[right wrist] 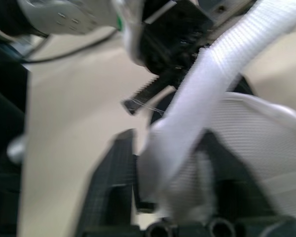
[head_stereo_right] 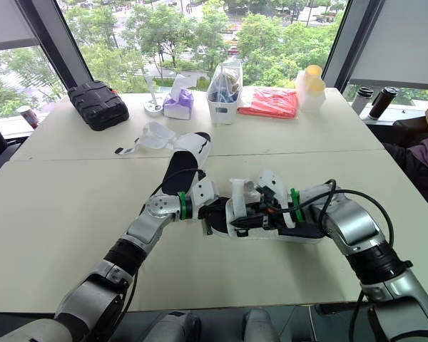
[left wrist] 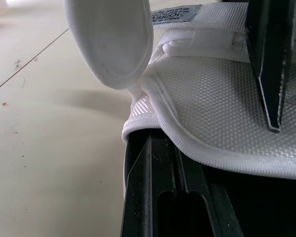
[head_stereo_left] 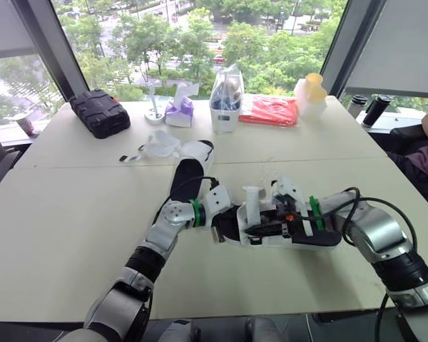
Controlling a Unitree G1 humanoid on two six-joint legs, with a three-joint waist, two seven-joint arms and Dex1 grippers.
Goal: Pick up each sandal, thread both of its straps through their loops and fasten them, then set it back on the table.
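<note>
Just below the centre of the head views, the sandal (head_stereo_left: pixel 315 239) being worked on lies on the table (head_stereo_left: pixel 71 235) between the two arms, its black sole flat on the surface and its white upper facing up. The left gripper (head_stereo_left: pixel 227 217) comes in from the lower left and is shut, with its fingers tucked under the upper at one end of the sandal. In its wrist view its two black fingers are shut together under the edge of the white mesh upper (left wrist: pixel 222 108). The right gripper (head_stereo_left: pixel 267 226) reaches in from the lower right and is opening around a white strap (right wrist: pixel 207 74), which runs up between its fingers in the blurred wrist view and stands upright over the middle of the sandal in the head views. The second sandal (head_stereo_left: pixel 190 171) lies just behind the left gripper, toward the upper middle of the frame, with its straps apparently loose. The main risk seems to be the strap slipping out of the right gripper, since it is soft webbing lying loose between the parted fingers and the free end may flop sideways instead of meeting its loop. The loop itself cannot be made out, so a blind push could miss it. The grippers are very close together, so a twist by either could knock the other or drag the sandal across the table and into the second sandal.
</note>
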